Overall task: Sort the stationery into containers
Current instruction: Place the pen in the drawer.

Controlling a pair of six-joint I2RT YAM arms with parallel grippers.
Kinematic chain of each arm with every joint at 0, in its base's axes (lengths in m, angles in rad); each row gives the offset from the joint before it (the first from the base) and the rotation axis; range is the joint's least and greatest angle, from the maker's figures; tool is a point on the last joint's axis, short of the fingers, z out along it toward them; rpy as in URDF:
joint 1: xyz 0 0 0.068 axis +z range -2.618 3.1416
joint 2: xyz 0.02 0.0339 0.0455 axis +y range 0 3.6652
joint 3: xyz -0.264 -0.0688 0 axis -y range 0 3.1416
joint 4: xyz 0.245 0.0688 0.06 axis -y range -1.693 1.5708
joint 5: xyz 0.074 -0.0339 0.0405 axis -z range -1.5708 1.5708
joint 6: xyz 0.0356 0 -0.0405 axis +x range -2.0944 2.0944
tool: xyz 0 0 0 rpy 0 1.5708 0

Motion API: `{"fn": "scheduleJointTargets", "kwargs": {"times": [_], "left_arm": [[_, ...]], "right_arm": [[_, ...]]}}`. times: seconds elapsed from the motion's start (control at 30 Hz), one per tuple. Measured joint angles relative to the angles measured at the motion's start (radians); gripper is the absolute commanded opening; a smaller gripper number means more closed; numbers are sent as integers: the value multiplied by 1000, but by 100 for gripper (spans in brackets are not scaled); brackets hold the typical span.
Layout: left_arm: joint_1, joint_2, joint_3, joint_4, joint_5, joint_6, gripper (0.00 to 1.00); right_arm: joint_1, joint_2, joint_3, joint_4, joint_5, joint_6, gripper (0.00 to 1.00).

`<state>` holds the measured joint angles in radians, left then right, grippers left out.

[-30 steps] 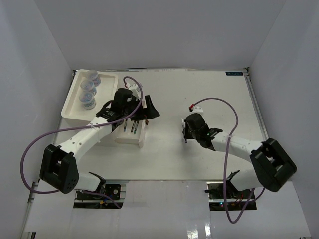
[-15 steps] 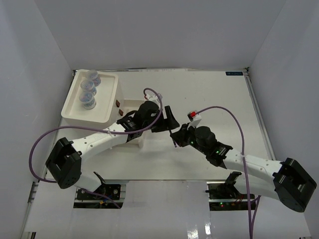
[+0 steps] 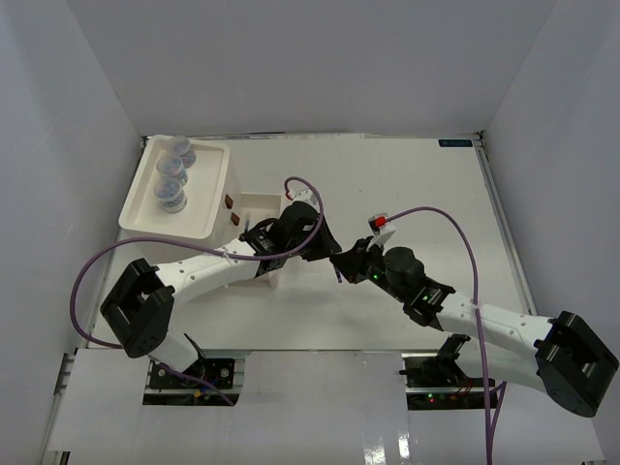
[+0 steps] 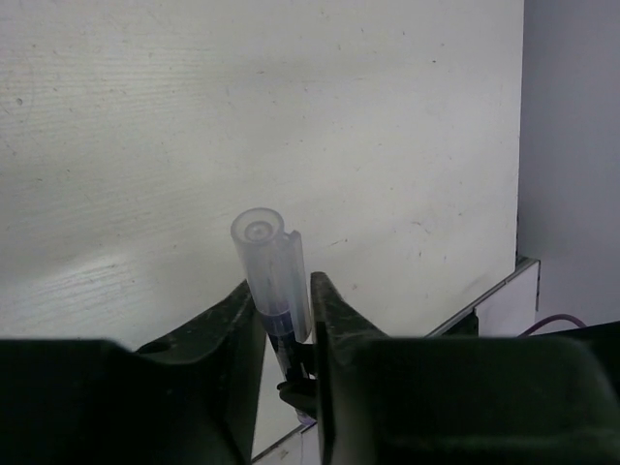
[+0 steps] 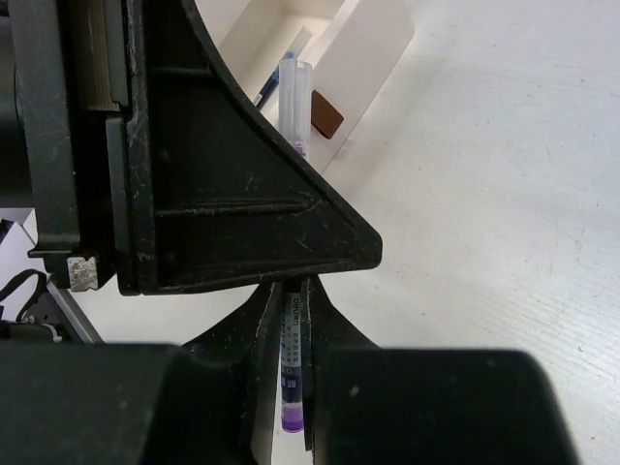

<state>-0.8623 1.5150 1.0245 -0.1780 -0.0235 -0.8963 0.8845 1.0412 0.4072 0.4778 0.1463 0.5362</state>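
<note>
Change: within the last second the left gripper point(image 4: 282, 295) was brought away from above the open drawer point(image 3: 260, 206) to the middle of the bench point(image 3: 426, 194). Its fingers, spread wide at that time, were closing in on the pen point(image 4: 266, 257). The right gripper point(image 5: 288, 320) was carried in from the 3 o'clock side to meet it.
Left gripper: closing on the pen just below the clear cap point(image 5: 294, 92), one finger on each side.
Right gripper: pressed together on the same pen, at its lower, purple-tipped end.
Meaning for the task: a hand-over was judged to be half done, since the pen was still being closed on by the left gripper and not yet let go by the right one. The pen was therefore not yet sorted.
Pen location: held by the right gripper near the bench centre, a little toward 6 o'clock, with the drawer at about 10 o'clock from it.
Pen axis: in the right wrist view the long axis was laid from 6 to 12 o'clock, cap end at 12, toward the drawer. In the left wrist view the cap was seen mostly from the side, leaning toward 11 o'clock.
Top view: the pen was mostly hidden by the grippers.
</note>
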Motion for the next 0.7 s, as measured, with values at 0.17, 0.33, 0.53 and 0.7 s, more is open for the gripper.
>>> {"fn": "scheduleJointTargets", "kwargs": {"times": [0.17,0.33,0.53,0.7], "left_arm": [[-2,0,1,6,0,3,18],[-4,0,1,6,-1,10,14],[-3,0,14,-30,-64,61,11],[31,1,97,-138,-136,160,12]], "right_arm": [[0,3,-5,13,3,2,14],[1,3,-11,23,3,3,39],[1,-2,-14,11,12,-14,68],[1,-50,-42,-30,44,-33,82]]}}
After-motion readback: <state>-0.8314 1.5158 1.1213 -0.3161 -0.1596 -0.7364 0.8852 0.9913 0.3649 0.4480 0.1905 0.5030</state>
